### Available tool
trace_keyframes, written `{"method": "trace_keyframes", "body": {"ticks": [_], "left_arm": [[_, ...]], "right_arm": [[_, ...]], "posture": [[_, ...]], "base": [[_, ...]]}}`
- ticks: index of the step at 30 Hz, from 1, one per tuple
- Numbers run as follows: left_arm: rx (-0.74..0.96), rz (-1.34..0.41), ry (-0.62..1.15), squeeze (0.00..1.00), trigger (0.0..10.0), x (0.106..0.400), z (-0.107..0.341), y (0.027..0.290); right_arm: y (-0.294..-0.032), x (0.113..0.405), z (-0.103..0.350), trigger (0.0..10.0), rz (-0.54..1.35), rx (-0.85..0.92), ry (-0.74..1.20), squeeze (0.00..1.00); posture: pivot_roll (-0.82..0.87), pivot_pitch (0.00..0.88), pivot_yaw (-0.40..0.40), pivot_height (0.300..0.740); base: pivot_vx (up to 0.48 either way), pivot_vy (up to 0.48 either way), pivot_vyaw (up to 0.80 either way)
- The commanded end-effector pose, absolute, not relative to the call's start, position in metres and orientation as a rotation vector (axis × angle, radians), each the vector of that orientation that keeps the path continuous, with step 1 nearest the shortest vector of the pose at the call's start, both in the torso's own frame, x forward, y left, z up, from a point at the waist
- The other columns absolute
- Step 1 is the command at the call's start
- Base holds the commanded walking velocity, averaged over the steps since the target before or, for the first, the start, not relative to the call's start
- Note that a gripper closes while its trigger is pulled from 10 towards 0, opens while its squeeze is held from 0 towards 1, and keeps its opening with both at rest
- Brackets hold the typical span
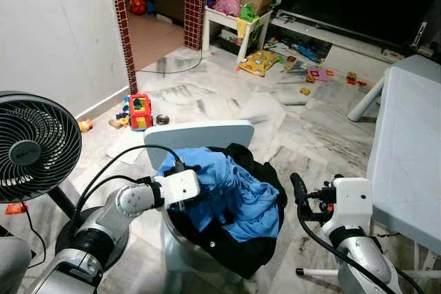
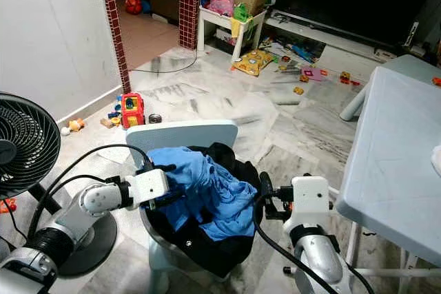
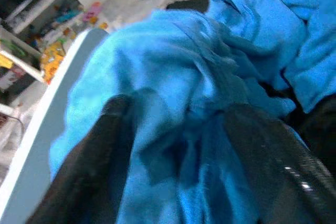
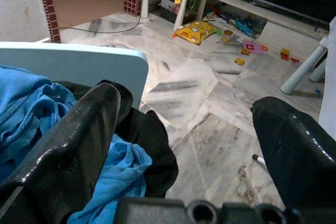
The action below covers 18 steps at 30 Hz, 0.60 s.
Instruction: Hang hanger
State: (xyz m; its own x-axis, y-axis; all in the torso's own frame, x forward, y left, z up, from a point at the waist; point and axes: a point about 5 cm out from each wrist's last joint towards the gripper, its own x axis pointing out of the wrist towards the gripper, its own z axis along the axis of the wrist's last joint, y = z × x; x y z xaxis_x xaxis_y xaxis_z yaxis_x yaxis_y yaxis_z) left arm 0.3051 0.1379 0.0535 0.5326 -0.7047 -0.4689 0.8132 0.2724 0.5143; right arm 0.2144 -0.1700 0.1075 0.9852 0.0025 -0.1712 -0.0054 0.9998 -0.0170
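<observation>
Hanger: none can be made out among the clothes; its place cannot be told.
Blue garment: heaped on a black garment in the seat of a pale chair.
Left gripper: pushed into the blue cloth, fingers spread with folds lying between them.
Right gripper: held just beside the chair's right side, jaws wide apart, nothing gripped.
Fan: stood on the floor to the left.
Table: stood to the right.
Toys: scattered over the marble floor beyond.
</observation>
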Motion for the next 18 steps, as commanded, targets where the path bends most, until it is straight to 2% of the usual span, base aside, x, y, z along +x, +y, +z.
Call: {"method": "trace_keyframes", "body": {"ticks": [1,18], "left_arm": [[0.812,-1.067,0.168,0.00,0.0,0.3059,0.0513,0.1335],[0.720,-1.019,0.237,0.00,0.0,0.3117,0.0458,0.1315]], "right_arm": [[-0.1778,0.2133,0.1103,10.0,-0.020,-0.034,0.171,0.00],[-0.1728,0.2122,0.1076,10.0,-0.020,-0.024,0.185,0.00]], "posture": [[0.01,0.000,-0.112,0.740],[0.01,0.000,-0.105,0.740]], "base": [[0.000,0.000,0.00],[0.000,0.000,0.00]]}}
